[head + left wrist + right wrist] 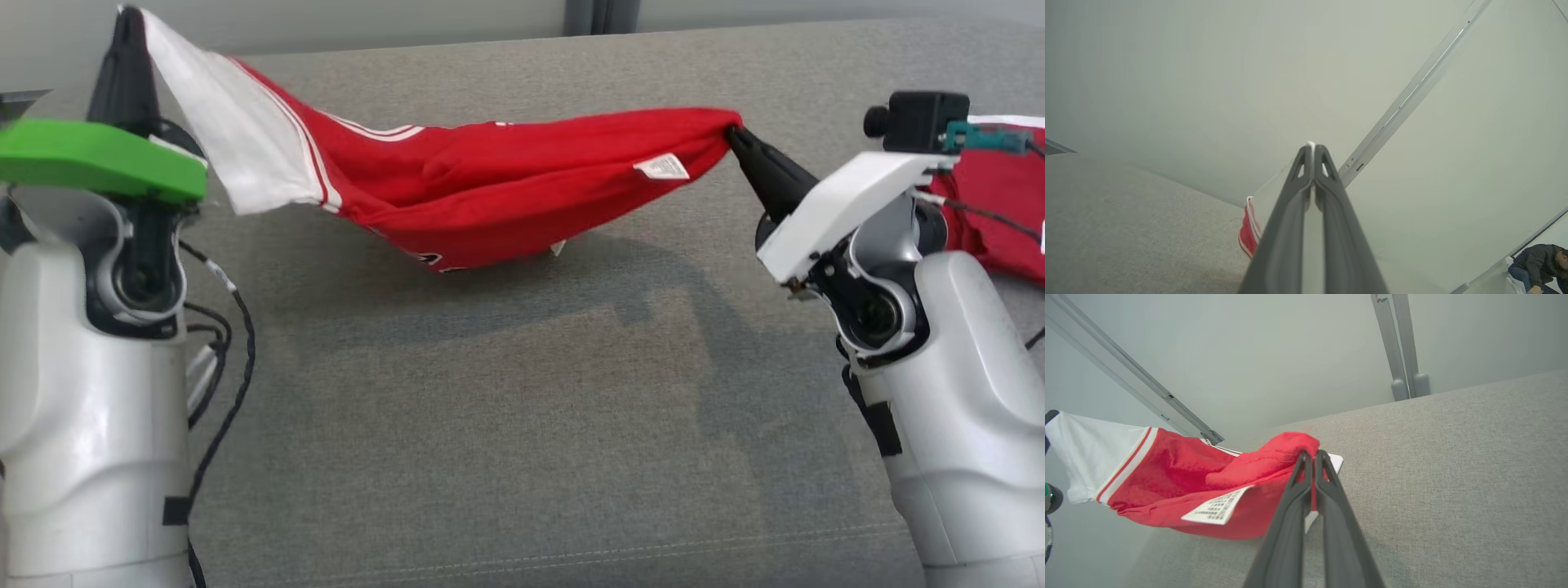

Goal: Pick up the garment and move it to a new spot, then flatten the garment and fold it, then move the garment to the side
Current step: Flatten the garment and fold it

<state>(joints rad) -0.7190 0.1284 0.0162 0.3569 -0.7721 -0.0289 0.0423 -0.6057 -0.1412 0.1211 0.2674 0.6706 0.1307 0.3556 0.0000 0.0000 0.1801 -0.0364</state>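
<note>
- One garment (490,180): soft red knit with one white sleeve-like end and thin white-and-red stripes where the colours meet. In the head view it hangs as a sagging hammock from 10 o'clock to 2 o'clock, above the surface (522,425).
- Its lowest fold droops near the centre, close over its own shadow. Whether it touches the surface I cannot tell.
- Two end effectors, each with two long, dark, tapering fingers.
- The left end effector (126,20), at 10 o'clock, is closed with its fingers pressed together, pinching the white end of the garment. In the left wrist view a sliver of white cloth shows at the fingertips.
- The right end effector (735,135), at 2 o'clock, is clamped tight on the bunched red end.
- Two white tags: a rectangular care label (663,167) with printed lines near the right grip, and a smaller tag (558,247) at the garment's lower edge.
- One surface: grey, coarse woven cloth, with a stitched seam at 6 o'clock.
- One second red cloth (996,204) lies at 3 o'clock behind the right arm, with white trim along its top.
- One flat green plate (98,159) with rounded edges sits on the left wrist at 9 o'clock. Black cables (233,351) loop beside that forearm at 8 o'clock.
- One person (1539,261) in a dark jacket, bent low, at 4 o'clock in the left wrist view.
</note>
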